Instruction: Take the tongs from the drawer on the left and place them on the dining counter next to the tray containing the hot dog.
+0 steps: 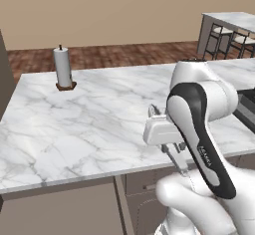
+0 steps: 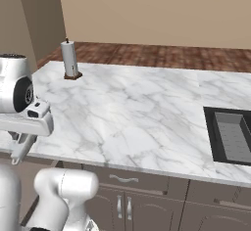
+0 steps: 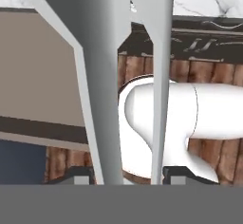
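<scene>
In the hand view the silvery-grey tongs [image 3: 102, 76] stand between my finger tips, their two long arms running up the picture. My gripper [image 3: 128, 175] is shut on them. From the left base view the gripper [image 1: 168, 147] hangs just off the front edge of the near marble counter, and the tongs [image 1: 178, 163] slant down from it. The right base view has the gripper [image 2: 19, 144] at the far left, at counter-edge height. A drawer front [image 2: 123, 178] with a curved silver handle sits under the counter, shut. The dining counter [image 1: 234, 20] with its stools [image 1: 224, 35] lies far right. The tray and hot dog are out of view.
The near marble counter [image 1: 99, 124] carries a paper towel roll [image 1: 63, 67] at its far left. A dark sink [image 2: 233, 137] is set into its right end. Cabinet doors [image 2: 122, 208] with upright handles stand below. Wooden floor lies beyond.
</scene>
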